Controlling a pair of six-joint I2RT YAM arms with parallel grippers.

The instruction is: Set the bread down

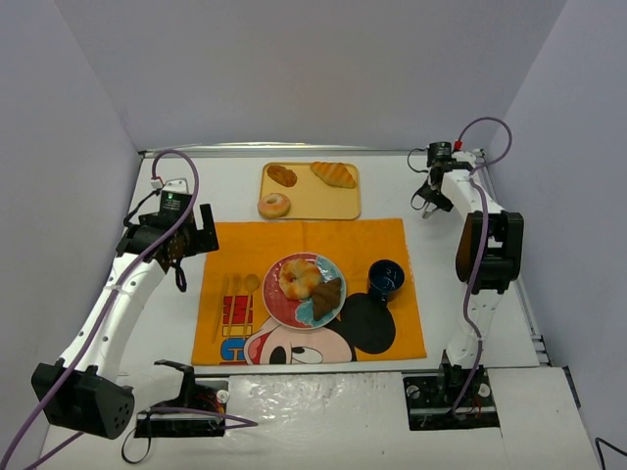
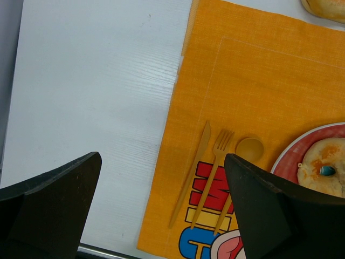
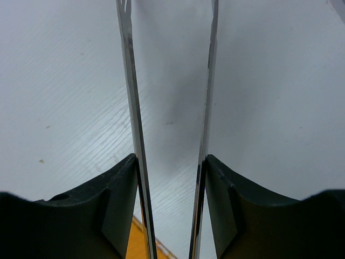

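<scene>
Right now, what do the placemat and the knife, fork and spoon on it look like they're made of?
Placemat: likely woven fabric, matte; weave and a stitched border show. Knife, fork, spoon: probably plastic, uniformly orange, slight sheen.

Top view high, wide; wrist views close, downward; left shares placemat (image 1: 313, 238).

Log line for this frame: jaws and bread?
left jaws open, empty, over mat left edge | right jaws holding metal tongs, over far-right table | plate: plate donut, brown piece | tray: bun, croissant, tray donut

White table (image 1: 227, 186), pale lavender walls (image 1: 294, 69)
</scene>
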